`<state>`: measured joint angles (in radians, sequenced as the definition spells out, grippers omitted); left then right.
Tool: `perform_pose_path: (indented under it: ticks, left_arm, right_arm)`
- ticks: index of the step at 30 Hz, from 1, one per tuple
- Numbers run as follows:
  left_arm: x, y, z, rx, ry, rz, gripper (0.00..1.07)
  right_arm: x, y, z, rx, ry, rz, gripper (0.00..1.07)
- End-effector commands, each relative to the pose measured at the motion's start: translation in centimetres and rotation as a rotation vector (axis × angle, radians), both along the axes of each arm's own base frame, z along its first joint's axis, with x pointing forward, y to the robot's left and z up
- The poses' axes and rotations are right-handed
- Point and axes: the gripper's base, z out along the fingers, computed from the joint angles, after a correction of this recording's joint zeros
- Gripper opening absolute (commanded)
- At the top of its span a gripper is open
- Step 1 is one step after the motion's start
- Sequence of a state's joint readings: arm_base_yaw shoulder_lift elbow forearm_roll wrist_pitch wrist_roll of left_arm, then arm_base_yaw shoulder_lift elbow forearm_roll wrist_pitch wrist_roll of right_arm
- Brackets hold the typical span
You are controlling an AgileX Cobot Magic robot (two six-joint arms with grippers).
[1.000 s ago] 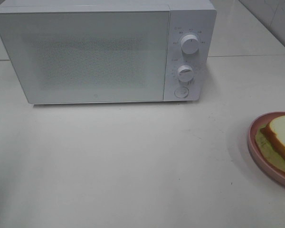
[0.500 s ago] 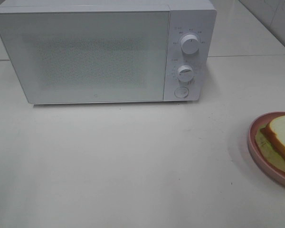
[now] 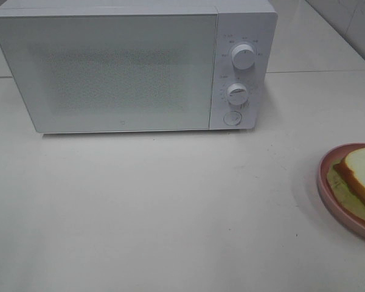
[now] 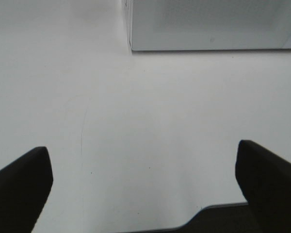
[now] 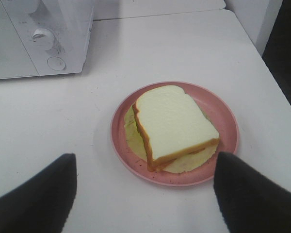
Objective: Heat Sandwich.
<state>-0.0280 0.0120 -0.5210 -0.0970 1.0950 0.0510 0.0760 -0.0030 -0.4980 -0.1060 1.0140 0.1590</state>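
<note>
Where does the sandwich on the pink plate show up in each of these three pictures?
Exterior high: the sandwich lies at the right edge, partly cut off, on the pink plate.
Left wrist: not in it.
Right wrist: sandwich near the middle, beyond the open right pincer.
Shared landmark: the microwave's round button.

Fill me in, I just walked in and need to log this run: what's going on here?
Nothing is being handled yet. The sandwich sits on a pink plate on the table, right of the white microwave, whose door is closed. The right end effector hangs open over the table near the plate, touching nothing. The left end effector hangs open above bare table in front of the microwave.
</note>
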Motion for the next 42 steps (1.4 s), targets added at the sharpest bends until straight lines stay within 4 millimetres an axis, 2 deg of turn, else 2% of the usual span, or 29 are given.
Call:
perform_pose_path:
  ticks: [1, 42]
  left_arm:
    - [-0.48, -0.09, 0.02, -0.019, -0.062, 0.001, 0.97]
    - [-0.47, -0.09, 0.03, -0.019, -0.061, 0.001, 0.97]
  right_arm:
    - [-0.38, -0.07, 0.06, 0.001, -0.039, -0.010, 0.76]
    - [-0.34, -0.06, 0.10, 0.001, -0.037, -0.011, 0.76]
